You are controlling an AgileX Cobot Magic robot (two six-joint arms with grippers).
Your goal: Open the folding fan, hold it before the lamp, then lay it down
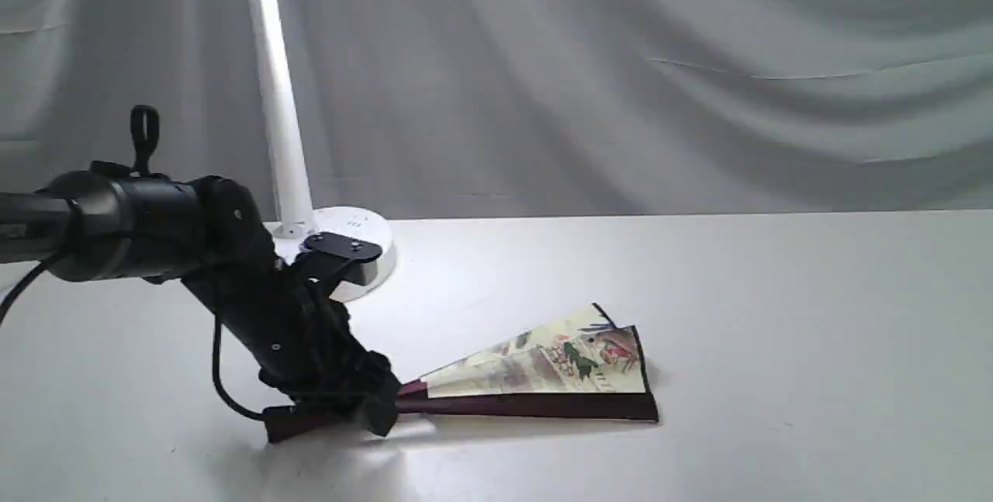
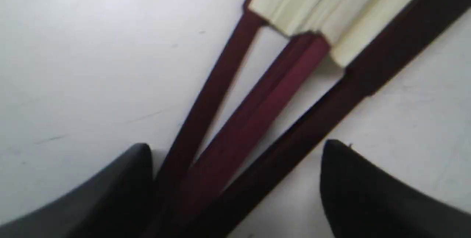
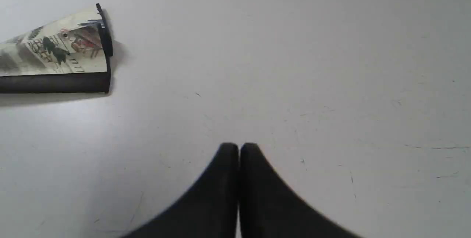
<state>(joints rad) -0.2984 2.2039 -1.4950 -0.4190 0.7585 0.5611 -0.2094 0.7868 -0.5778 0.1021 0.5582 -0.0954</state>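
The folding fan (image 1: 543,370) lies on the white table, spread only to a narrow wedge, with its painted cream paper facing up and a dark maroon guard along its near edge. My left gripper (image 1: 372,407) is down at the fan's handle end. In the left wrist view it (image 2: 237,146) is open, its two black fingers standing either side of the maroon ribs (image 2: 257,113). The white lamp (image 1: 279,137) stands behind at the left, its flat head at the top. My right gripper (image 3: 239,146) is shut and empty over bare table, to the right of the fan's tip (image 3: 55,46).
The lamp's round base (image 1: 365,234) sits just behind my left arm. A grey cloth backdrop (image 1: 698,83) hangs behind the table (image 1: 776,331). My right arm does not show in the exterior view.
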